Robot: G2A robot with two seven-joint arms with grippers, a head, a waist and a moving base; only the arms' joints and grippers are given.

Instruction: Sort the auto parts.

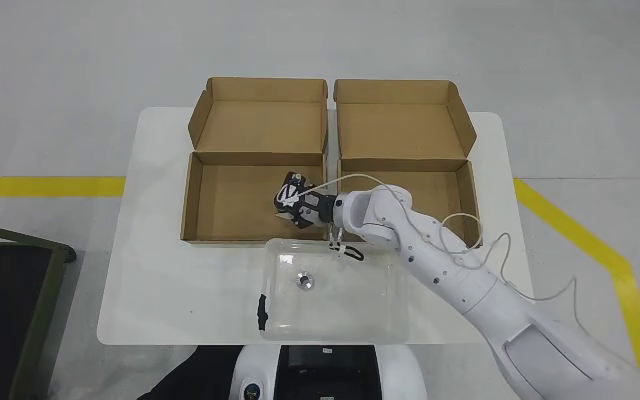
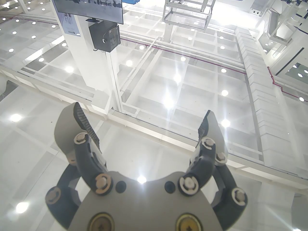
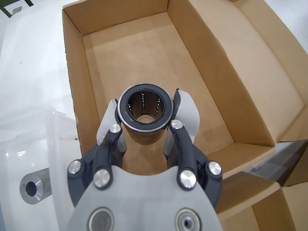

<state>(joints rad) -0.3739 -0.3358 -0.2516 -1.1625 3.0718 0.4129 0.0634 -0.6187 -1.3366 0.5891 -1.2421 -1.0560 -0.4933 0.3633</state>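
1. Two open cardboard boxes sit side by side on the counter point(image 1: 150, 250). The left box point(image 1: 225, 205) is at 11 o'clock from the clear bin point(image 1: 380, 305) and the right box point(image 1: 400, 185) at 1 o'clock, likely one box per part type.
2. The right end effector point(image 3: 146, 102) is closed on a black-rimmed linear bearing point(image 3: 146, 127), with a finger on each side of its barrel.
3. In the top view the right end effector point(image 1: 290, 195) hangs over the left box, toward 3 o'clock of the box's centre. The bearing is above the box floor, not resting on it, so this looks like drop-off staging.
4. A metal sleeve point(image 1: 306, 282) lies in the bin, at 6 o'clock from the held bearing and well apart from it. It is probably not yet sorted.
5. The left end effector point(image 2: 142, 110) is wide open, holds nothing and points up at the ceiling, seemingly parked out of the way.
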